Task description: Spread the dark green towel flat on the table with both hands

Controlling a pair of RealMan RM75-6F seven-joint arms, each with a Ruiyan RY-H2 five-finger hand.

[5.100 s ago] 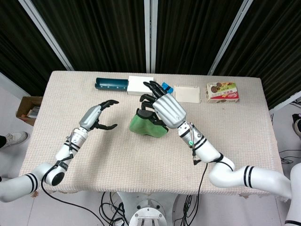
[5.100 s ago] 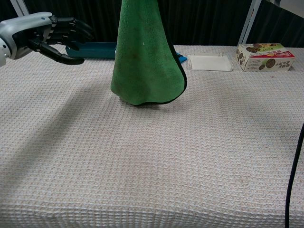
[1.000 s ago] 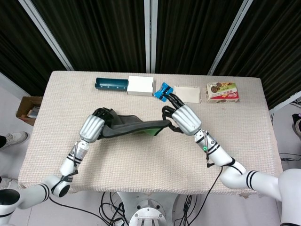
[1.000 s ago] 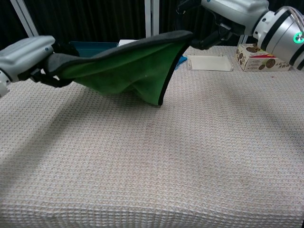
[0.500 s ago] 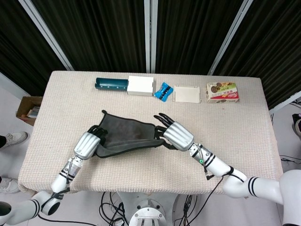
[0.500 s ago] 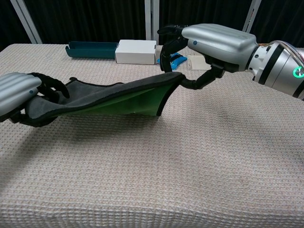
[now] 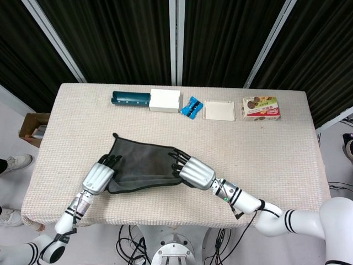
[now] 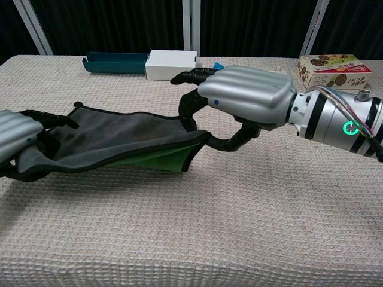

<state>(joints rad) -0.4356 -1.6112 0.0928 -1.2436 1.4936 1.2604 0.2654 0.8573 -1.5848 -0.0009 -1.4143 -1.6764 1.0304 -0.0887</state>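
At the left, the left hand (image 7: 99,177) grips the near left corner of the towel (image 7: 144,164), its dark fingers (image 8: 58,120) curled over the cloth's edge. The towel lies stretched across the near middle of the worktop (image 7: 287,149), grey side up; in the chest view its near edge is lifted off the surface and shows green underneath, while the far edge rests on the worktop. The right hand (image 7: 194,171) pinches the near right corner between thumb and fingers, the other fingers reaching over the cloth. Along the far edge of the worktop, well apart from the towel, stand a teal tray (image 7: 130,99), a white box (image 7: 165,100), a blue packet (image 7: 192,107), a clear lid (image 7: 219,110) and a snack box (image 7: 261,108).
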